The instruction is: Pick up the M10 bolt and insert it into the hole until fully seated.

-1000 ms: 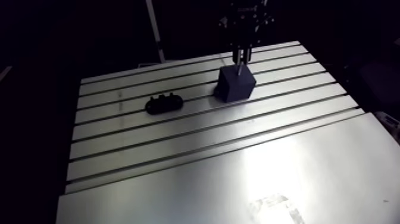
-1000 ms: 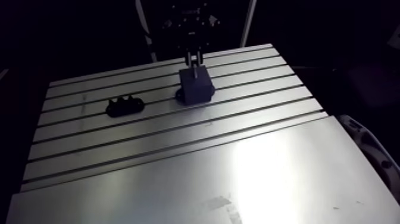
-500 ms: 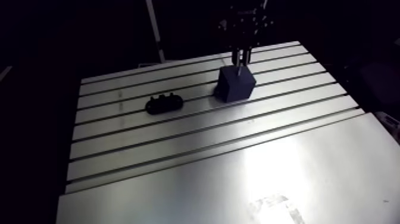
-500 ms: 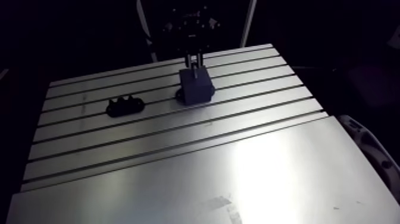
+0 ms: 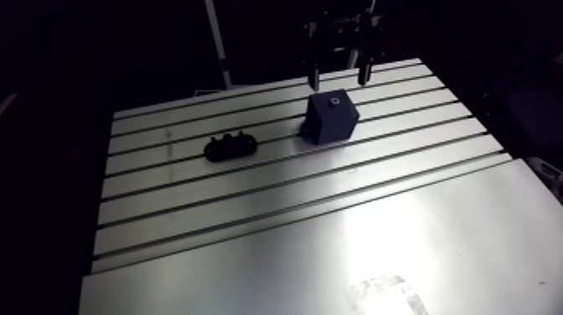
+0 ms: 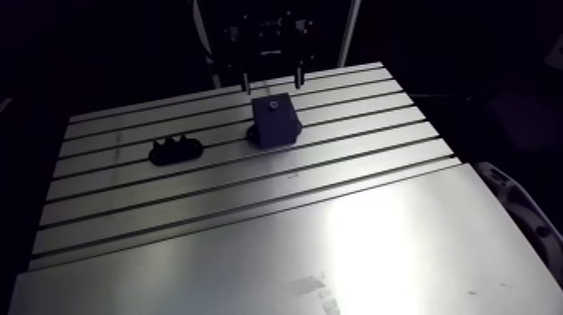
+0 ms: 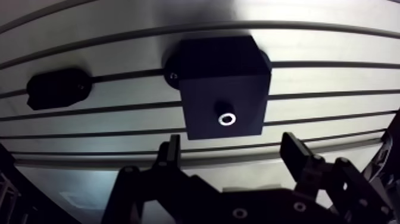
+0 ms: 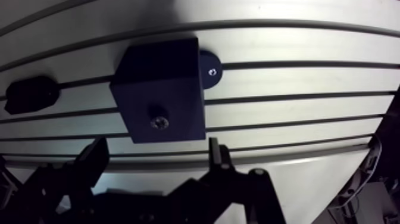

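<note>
1. Hand (image 7: pixel 231 143): I read its two fingers (image 7: pixel 171 152) as spread wide apart, with nothing between them. In the wrist view the fingertips stand one to each side of the block's near edge, not touching it. In the arm view the hand hangs just above the block, with a gap between the fingertips and the top face.

2. M10 bolt (image 7: pixel 225 119): it sits in the hole in the block's top face, just ahead of the hand and between the lines of the two fingers. Only the head shows, as a small round ring of bright metal with a dark recess at its centre. The shank is hidden inside the block.

3. Block (image 7: pixel 220 71): a matt black cube, upright on the table. Rounded foot tabs project from its base on two opposite sides. One tab carries a small bright screw (image 7: pixel 173 75).

4. Table (image 7: pixel 333 74): brushed aluminium with parallel dark slots.

5. Holder (image 7: pixel 58 88): a low black oblong part, lying on the table beside the block and apart from it. The arm view shows short studs on its top.
</note>
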